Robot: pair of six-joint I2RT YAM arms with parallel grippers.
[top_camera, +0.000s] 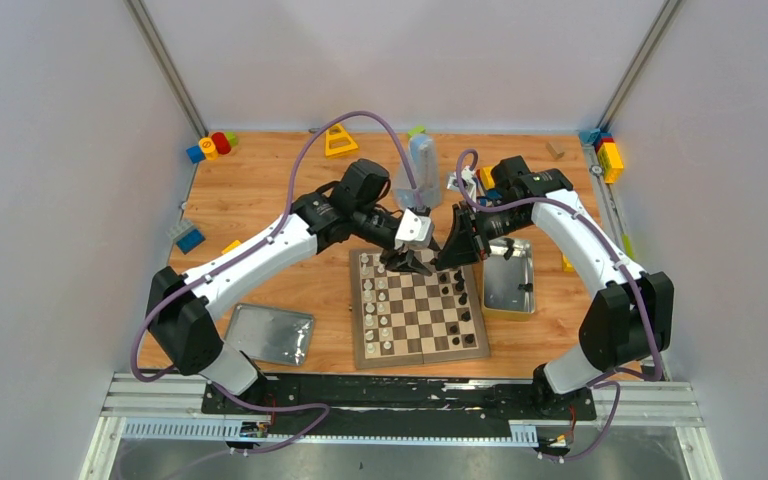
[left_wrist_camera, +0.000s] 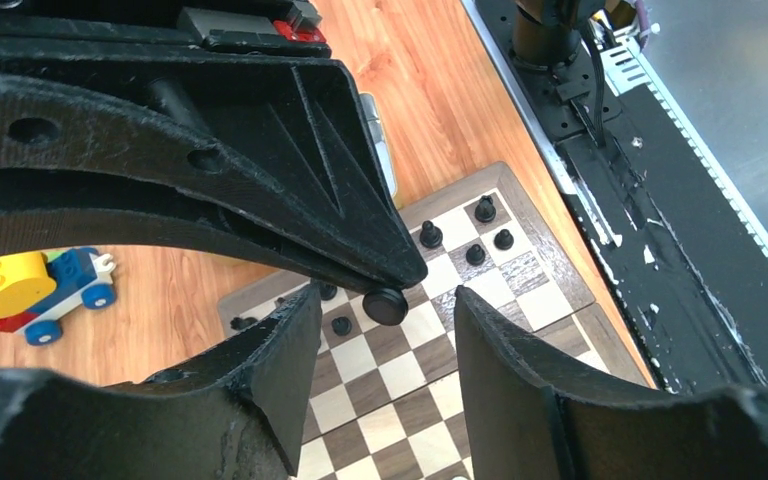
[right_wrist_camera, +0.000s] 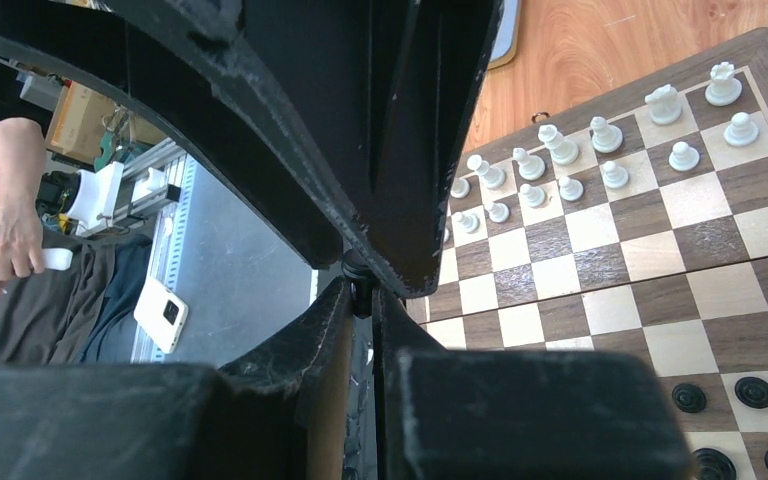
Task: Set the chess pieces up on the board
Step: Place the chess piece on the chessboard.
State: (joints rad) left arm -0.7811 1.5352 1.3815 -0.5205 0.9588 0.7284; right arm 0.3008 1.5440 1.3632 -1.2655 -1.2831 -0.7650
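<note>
The board [top_camera: 358,312] lies in the middle of the table. Cream chess pieces [top_camera: 376,300] stand along its left side and black ones [top_camera: 461,296] on its right. Both grippers meet above the board's far edge. My right gripper [top_camera: 449,256] is shut on a black chess piece [left_wrist_camera: 385,306], whose round base pokes out beyond the fingertips; the right wrist view shows it [right_wrist_camera: 361,288] pinched in the right gripper [right_wrist_camera: 362,302]. My left gripper [left_wrist_camera: 388,352] is open, its fingers [left_wrist_camera: 285,365] on either side just short of that piece, not touching it.
A silver tin [top_camera: 509,282] sits right of the board, its lid [top_camera: 271,333] near left. Toy blocks lie at the far corners [top_camera: 212,146] and left edge [top_camera: 188,237]. A yellow triangle [top_camera: 340,141] and a translucent bottle [top_camera: 424,166] stand behind the arms.
</note>
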